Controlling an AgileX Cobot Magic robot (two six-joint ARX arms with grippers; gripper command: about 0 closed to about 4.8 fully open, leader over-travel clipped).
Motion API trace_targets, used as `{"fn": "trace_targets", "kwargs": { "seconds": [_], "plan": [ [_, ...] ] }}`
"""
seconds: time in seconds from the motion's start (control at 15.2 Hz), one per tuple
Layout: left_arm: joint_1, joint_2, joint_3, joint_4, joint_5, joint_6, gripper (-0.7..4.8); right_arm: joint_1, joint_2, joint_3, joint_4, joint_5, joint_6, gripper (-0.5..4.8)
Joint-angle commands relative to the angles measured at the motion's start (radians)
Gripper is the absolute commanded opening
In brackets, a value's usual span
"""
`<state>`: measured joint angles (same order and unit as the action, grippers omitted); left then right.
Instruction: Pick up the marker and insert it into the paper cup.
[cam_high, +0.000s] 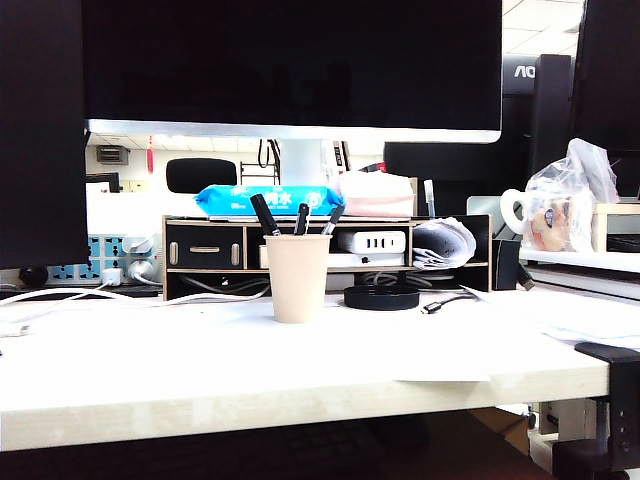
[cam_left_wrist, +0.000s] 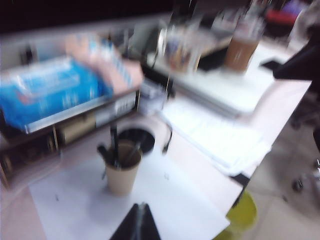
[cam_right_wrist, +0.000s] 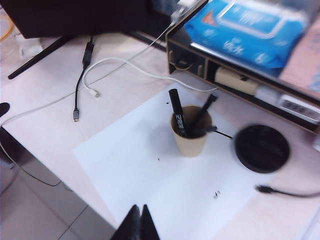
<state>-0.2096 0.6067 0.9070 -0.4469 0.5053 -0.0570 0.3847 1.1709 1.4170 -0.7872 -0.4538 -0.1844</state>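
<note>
Standing in the paper cup (cam_high: 298, 278) mid-surface (cam_high: 200, 370), the marker (cam_right_wrist: 177, 119) with long axis near upright, tip leaning left; above and clear of it, left gripper (cam_left_wrist: 139, 220) and right gripper (cam_right_wrist: 138, 224), fingers together, empty, neither plainly nearer.

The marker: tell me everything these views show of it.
The marker is long, slim and black, with small white lettering on its barrel. It stands tilted inside the paper cup, lower end hidden, leaning on the rim and rising higher than the two shorter dark pens beside it. The cup stands on a white sheet. Both the left gripper and the right gripper are shut, above and clear of it.
</note>
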Motion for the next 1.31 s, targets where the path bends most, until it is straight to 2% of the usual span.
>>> {"fn": "trace_targets", "kwargs": {
  "seconds": [0.07,0.26,0.46,0.66,0.79,0.85,0.92,1.05,1.18,1.31],
  "plan": [
    [-0.001,-0.181,-0.098,-0.008,-0.12,-0.041,-0.05,0.0,-0.185,-0.151,0.104,0.037,0.09,-0.03],
    [-0.001,-0.327,-0.222,0.042,-0.146,-0.126,-0.05,0.0,-0.351,-0.332,0.22,0.084,0.155,-0.03],
    [-0.001,-0.374,-0.356,0.145,-0.146,-0.23,-0.05,0.0,-0.475,-0.48,0.285,0.126,0.204,-0.04],
    [-0.001,-0.373,-0.471,0.196,-0.15,-0.235,-0.05,0.0,-0.59,-0.635,0.356,0.148,0.214,-0.03],
    [-0.001,-0.372,-0.536,0.304,-0.151,-0.23,-0.05,-0.001,-0.629,-0.725,0.387,0.226,0.21,-0.03],
    [0.0,-0.365,-0.615,0.446,-0.186,-0.227,-0.05,-0.002,-0.636,-0.825,0.468,0.284,0.21,-0.03],
    [0.0,-0.359,-0.648,0.475,-0.227,-0.227,-0.05,-0.003,-0.628,-0.879,0.528,0.32,0.208,-0.02],
    [0.0,-0.343,-0.692,0.48,-0.316,-0.226,-0.05,-0.003,-0.614,-0.946,0.659,0.393,0.181,-0.02],
    [0.0,-0.343,-0.728,0.497,-0.327,-0.214,-0.05,-0.003,-0.589,-1.006,0.815,0.459,0.18,-0.01],
    [0.0,-0.343,-0.734,0.502,-0.325,-0.208,-0.05,-0.003,-0.578,-1.007,0.812,0.462,0.18,-0.01]
  ]
}}
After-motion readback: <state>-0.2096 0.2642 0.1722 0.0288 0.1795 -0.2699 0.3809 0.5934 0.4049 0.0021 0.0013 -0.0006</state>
